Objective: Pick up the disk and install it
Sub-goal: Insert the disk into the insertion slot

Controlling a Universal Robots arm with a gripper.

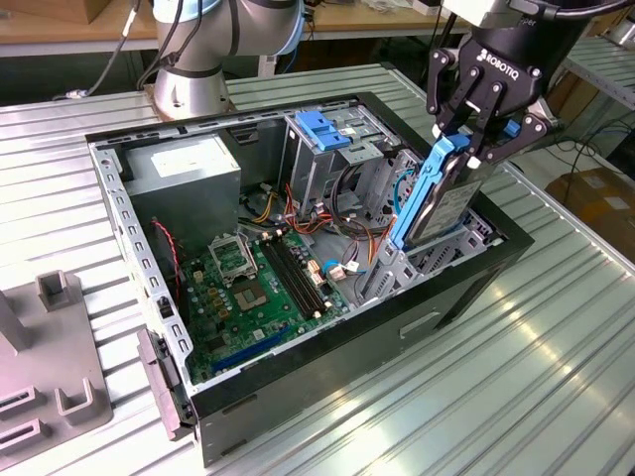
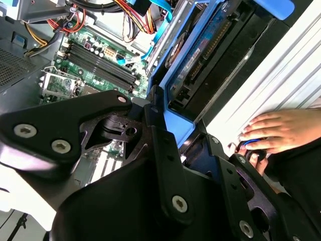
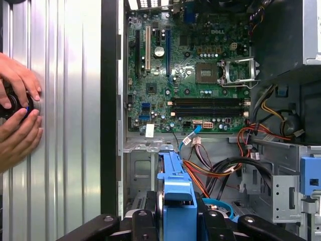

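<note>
**Disk held on edge over the drive bay of the open case**

The ribbed metal table [image 1: 541, 382] spans the exterior view, and the open black computer case [image 1: 327, 397] lies on it across the middle of the frame. Inside the case, a grey power supply box [image 1: 189, 169] sits toward the upper left, with the green motherboard [image 1: 253, 288] below it at lower centre.

The disk [image 1: 448, 210] stands on edge at the case's side toward the exterior view's right. Its long axis is steep, close to upright. The upper end leans toward the exterior view's right, and the lower end points down into the drive bay among the cables. The silver face looks toward the exterior view's right, and the blue carrier frames the edge toward its left.

The gripper [image 1: 464, 147], in the upper right of the exterior view, has its black fingers closed tight on the upper end of the carrier.

In the second wrist view a person's hand [image 2: 281, 131] lies on the table outside the case, over a small dark object.
</note>
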